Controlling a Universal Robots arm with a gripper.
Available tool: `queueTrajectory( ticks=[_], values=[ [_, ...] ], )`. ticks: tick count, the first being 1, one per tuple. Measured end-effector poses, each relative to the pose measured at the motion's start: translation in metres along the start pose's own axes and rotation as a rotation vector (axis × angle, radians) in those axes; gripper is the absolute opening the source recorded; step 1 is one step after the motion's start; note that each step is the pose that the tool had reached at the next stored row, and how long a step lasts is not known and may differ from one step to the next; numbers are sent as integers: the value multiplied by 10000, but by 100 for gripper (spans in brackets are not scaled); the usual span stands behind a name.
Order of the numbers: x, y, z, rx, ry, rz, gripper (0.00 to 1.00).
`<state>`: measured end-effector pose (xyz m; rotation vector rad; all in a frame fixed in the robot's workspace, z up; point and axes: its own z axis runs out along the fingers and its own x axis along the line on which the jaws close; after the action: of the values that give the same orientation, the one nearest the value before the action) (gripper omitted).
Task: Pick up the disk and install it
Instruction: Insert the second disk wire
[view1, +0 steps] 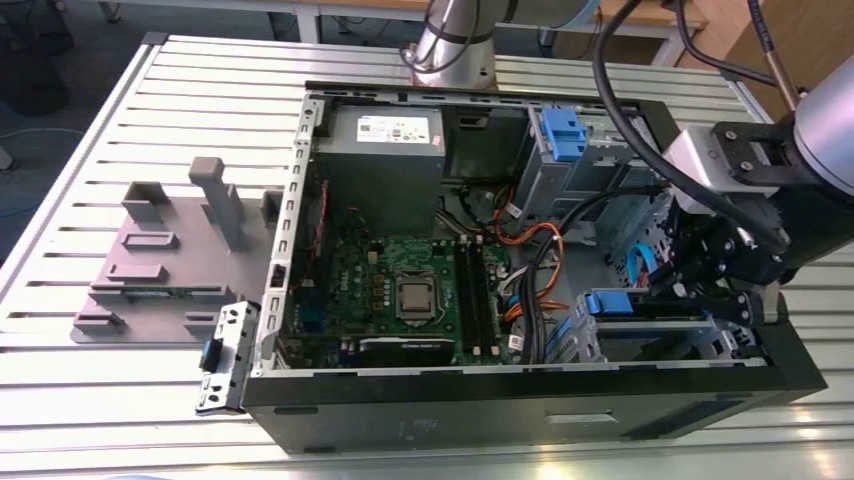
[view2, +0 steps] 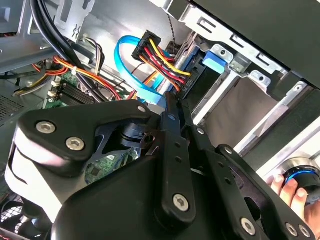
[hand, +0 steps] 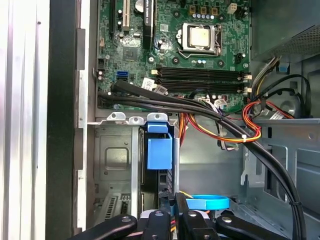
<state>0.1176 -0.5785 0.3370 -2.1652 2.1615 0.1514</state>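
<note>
Blue-railed disk (hand: 160, 152) sits slotted in the metal drive cage (hand: 117, 155), with the gripper's (hand: 172, 198) clenched-together fingertips at its near end.

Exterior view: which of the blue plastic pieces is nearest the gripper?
The blue tab in the drive bay, right beside the gripper; the other blue piece stands much farther away.

1. black computer case (view1: 534, 415) is lying open on the slatted metal table (view1: 80, 380).
2. green motherboard (view1: 400, 280) is sitting inside, with the grey power supply (view1: 384, 150) beside it.
3. red, yellow and orange wires (hand: 250, 125) are running past the drive cage, and a blue flat cable (view2: 125, 55) is looping near them.
4. grey fixture (view1: 174, 250) is standing on the table, at the exterior view's left of the case.
</note>
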Motion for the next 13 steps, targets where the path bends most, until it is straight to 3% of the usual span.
queueTrajectory(
  ticks=[13],
  values=[
    [7, -1, 42, -2, 3, -16, 16]
  ],
)
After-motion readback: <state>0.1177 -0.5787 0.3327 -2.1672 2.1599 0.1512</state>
